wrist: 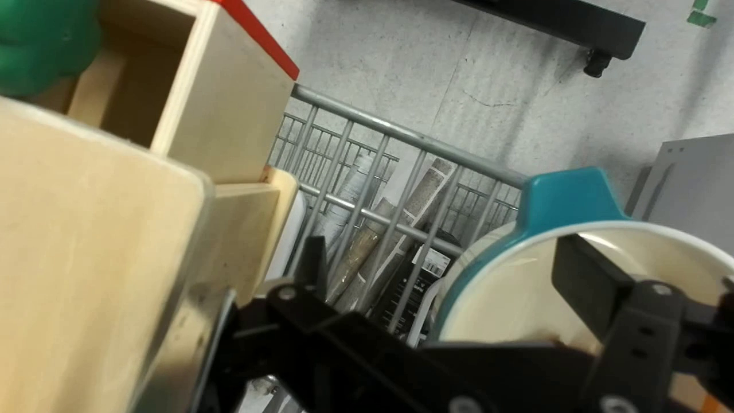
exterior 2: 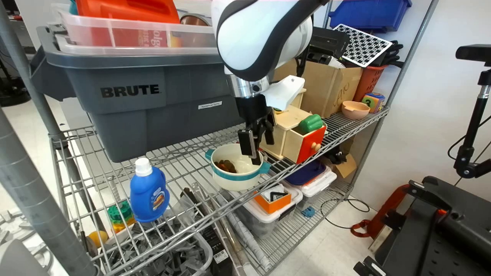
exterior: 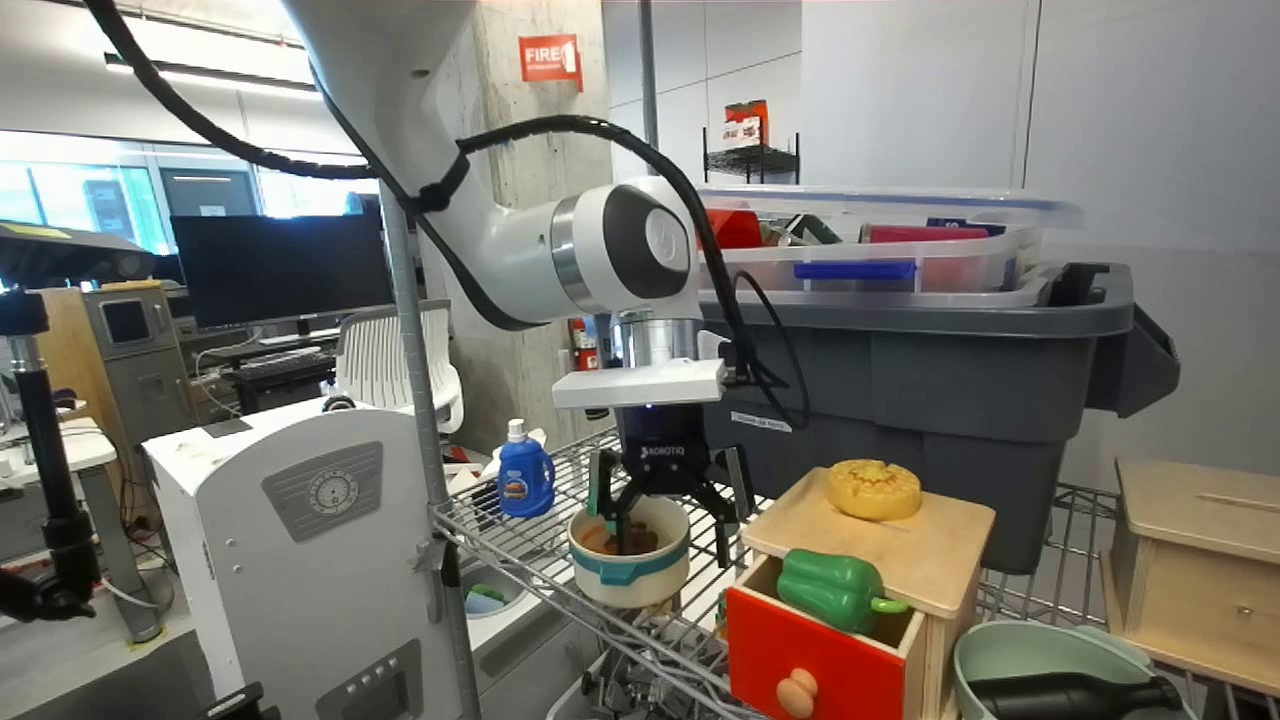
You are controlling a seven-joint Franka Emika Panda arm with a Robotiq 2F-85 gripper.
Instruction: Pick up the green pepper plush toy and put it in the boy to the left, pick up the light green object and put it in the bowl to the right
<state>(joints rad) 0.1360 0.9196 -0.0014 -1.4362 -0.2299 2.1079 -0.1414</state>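
Above the wire shelf [wrist: 410, 136]: arm [exterior: 530, 270] hangs in from the upper left of an exterior view, sharply bent, wrist section upright, gripper [exterior: 672, 552] pointing down.
Pot [exterior: 625, 594]: cream with teal band and handles, brownish pieces [exterior 2: 225, 166] inside, upright at the shelf's front edge. One finger dips within its mouth; the other is outside, on the side toward a small wooden cabinet [exterior: 945, 555]. Contact with the wall: cannot tell.
Jaws: spread wide astride the rim, gripping nothing.
Green pepper [exterior: 832, 590]: in the cabinet's open, red-fronted drawer [exterior: 855, 680], apart from the gripper. On its side, dark green, smooth-looking, lobed; short yellow-green stem points away from the pot. Top rises above the drawer's edge. Wrist view: only part of it, upper left corner.
Cabinet top: yellow rounded object [exterior: 873, 490].
Grey-green bowl [exterior: 990, 650]: beside the cabinet, black object [exterior: 1075, 697] lying in it.
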